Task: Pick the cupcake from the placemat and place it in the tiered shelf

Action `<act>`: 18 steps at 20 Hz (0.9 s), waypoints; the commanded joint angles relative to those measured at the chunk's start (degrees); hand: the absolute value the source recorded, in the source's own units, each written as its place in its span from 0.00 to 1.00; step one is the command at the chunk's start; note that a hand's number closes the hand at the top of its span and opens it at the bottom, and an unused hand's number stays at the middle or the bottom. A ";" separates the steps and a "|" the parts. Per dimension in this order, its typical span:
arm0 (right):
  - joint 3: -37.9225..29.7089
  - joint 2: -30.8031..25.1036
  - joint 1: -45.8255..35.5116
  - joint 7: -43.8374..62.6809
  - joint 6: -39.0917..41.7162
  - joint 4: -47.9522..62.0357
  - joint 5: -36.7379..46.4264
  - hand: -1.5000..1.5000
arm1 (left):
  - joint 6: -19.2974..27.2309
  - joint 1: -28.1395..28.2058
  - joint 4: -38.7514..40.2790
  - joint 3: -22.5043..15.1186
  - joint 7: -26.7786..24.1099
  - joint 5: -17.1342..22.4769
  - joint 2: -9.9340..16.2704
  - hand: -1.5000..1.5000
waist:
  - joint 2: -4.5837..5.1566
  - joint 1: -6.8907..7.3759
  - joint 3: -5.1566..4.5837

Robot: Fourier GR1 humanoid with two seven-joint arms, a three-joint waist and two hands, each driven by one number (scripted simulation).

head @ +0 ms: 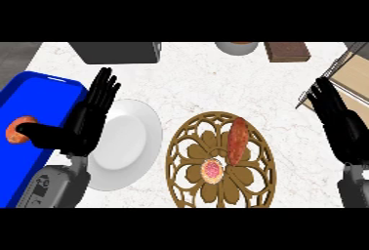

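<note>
Two black hands enter from the lower edge of the head view, one at each side of a white marble counter (216, 88). Left hand (85, 122): fingers straight and extended upward, thumb pointing toward the blue tray (39, 97); it holds nothing and lies over the left rim of a white plate (133, 146). Right hand (338, 122): fingers likewise straight and extended, empty, just beside the wire frame of the tiered shelf (346, 73) at the right edge. Between the hands lies a round, gold-brown openwork placemat (187, 146). On it rests the cupcake (213, 169), seen from above as a small disc with pink topping, at the mat's centre, slightly toward the lower edge. The cupcake is well apart from the fingers of both hands, touched by neither; it lies somewhat nearer the plate side than the shelf. A reddish elongated sausage-like item (238, 137) lies on the mat just above and right of the cupcake. An orange-red rounded object (20, 129) sits on the blue tray, near the left thumb tip. Along the far edge stand a dark grey box (119, 52), a white bowl (236, 48) and a brown block (287, 52).
</note>
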 commanded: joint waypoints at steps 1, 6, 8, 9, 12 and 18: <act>-1.79 -1.42 -2.08 -0.29 1.94 -2.02 -1.39 1.00 | -0.01 4.84 0.32 -1.10 0.35 -1.42 -0.02 0.50 | 0.68 0.40 -1.45; -1.67 -9.10 -8.68 -7.69 9.73 -7.03 0.94 1.00 | 1.21 10.47 12.13 3.25 10.27 -0.40 6.46 0.50 | 1.17 1.22 -1.51; 2.68 -16.34 -2.83 0.01 4.40 -1.37 17.26 1.00 | 1.15 10.52 11.51 1.83 12.70 0.26 5.24 0.50 | 1.49 1.09 -1.70; 3.35 -12.63 -4.90 -0.32 5.51 5.08 14.40 1.00 | 1.63 10.04 13.04 1.10 11.83 0.00 3.10 0.50 | 1.58 1.69 -1.49; 3.34 -7.96 -5.71 -8.77 10.74 11.07 10.07 0.00 | -1.35 11.55 13.10 3.52 12.97 1.42 5.52 0.50 | 0.99 0.89 -1.42; 4.02 -15.12 -5.19 -10.13 25.52 3.79 5.92 0.00 | 0.18 10.06 13.12 4.10 14.15 0.06 4.78 0.50 | 0.67 -0.16 -1.49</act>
